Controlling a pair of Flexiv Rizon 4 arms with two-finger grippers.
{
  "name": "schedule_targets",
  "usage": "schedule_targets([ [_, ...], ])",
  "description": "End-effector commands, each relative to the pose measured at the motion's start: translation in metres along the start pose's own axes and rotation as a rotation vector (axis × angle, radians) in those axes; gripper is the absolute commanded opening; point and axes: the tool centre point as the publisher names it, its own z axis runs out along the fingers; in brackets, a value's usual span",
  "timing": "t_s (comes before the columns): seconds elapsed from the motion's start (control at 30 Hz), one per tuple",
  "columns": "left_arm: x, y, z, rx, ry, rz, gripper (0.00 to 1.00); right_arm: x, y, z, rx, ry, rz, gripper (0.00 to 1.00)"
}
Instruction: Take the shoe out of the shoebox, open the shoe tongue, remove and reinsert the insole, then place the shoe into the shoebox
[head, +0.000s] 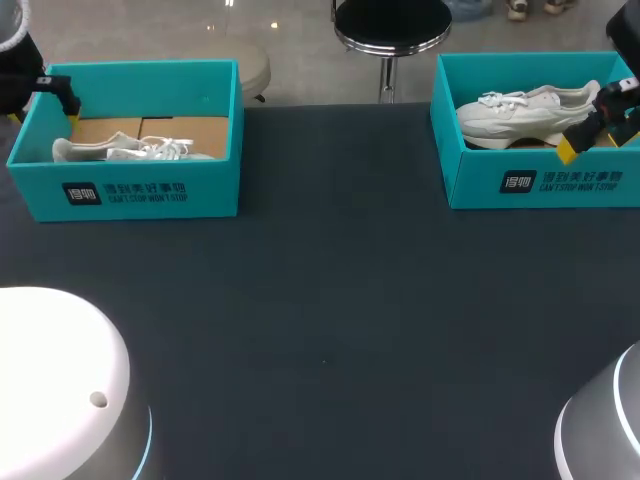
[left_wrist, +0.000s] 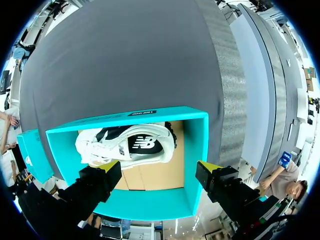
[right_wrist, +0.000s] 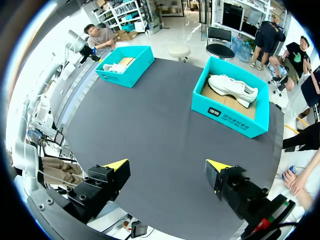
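Currently the released left end effector (left_wrist: 160, 169) hangs over the teal cardboard shoebox (left_wrist: 150, 206) wall; lowering toward the white sneaker (left_wrist: 127, 145) may strike it.

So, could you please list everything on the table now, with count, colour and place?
table: one, dark grey, under everything.
shoeboxes: two, teal, lidless; left shoebox at the far left, right shoebox at the far right.
shoes: two, white, one in each box; left shoe, right shoe.
cardboard: brown, on the box floor under the shoe.
left gripper: one, black with yellow tips, open, above the left shoebox.
right gripper: one, same colours, open, raised over the table, holding nothing.
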Motion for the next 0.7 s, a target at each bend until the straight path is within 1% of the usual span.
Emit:
schedule_targets([
  [0.03, 0.000, -0.001, 0.000, -0.002, 0.002, 0.001, 1.00, -0.013, 0.011, -0.005, 0.058, -0.038, 0.015, 1.00],
  [0.1, 0.000, -0.001, 0.000, -0.002, 0.002, 0.001, 1.00, -0.027, 0.022, -0.010, 0.108, -0.090, 0.014, 1.00],
  [0.13, 0.000, -0.001, 0.000, -0.002, 0.002, 0.001, 1.00, -0.036, 0.027, -0.013, 0.109, -0.093, 0.016, 1.00],
  [0.17, 0.000, -0.001, 0.000, -0.002, 0.002, 0.001, 1.00, -0.045, 0.032, -0.015, 0.127, -0.107, 0.027, 1.00],
  [0.2, 0.000, -0.001, 0.000, -0.002, 0.002, 0.001, 1.00, -0.054, 0.037, -0.016, 0.164, -0.135, 0.045, 1.00],
  [0.23, 0.000, -0.001, 0.000, -0.002, 0.002, 0.001, 1.00, -0.061, 0.041, -0.017, 0.150, -0.132, 0.068, 1.00],
  [0.27, 0.000, -0.001, 0.000, -0.002, 0.002, 0.001, 1.00, -0.070, 0.044, -0.018, 0.165, -0.145, 0.109, 1.00],
  [0.3, 0.000, -0.001, 0.000, -0.002, 0.002, 0.001, 1.00, -0.077, 0.047, -0.018, 0.201, -0.178, 0.135, 1.00],
  [0.33, 0.000, -0.001, 0.000, -0.002, 0.002, 0.001, 1.00, -0.085, 0.052, -0.018, 0.199, -0.187, 0.153, 1.00],
  [0.37, 0.000, -0.001, 0.000, -0.002, 0.002, 0.001, 1.00, -0.093, 0.055, -0.017, 0.214, -0.196, 0.187, 1.00],
  [0.47, 0.000, -0.001, 0.000, -0.002, 0.002, 0.001, 1.00, -0.117, 0.072, -0.009, 0.273, -0.269, 0.214, 1.00],
  [0.57, 0.000, -0.001, 0.000, -0.002, 0.002, 0.001, 1.00, -0.134, 0.086, 0.000, 0.316, -0.330, 0.234, 1.00],
  [0.7, 0.000, -0.001, 0.000, -0.002, 0.002, 0.001, 1.00, -0.159, 0.102, 0.020, 0.381, -0.371, 0.274, 1.00],
])
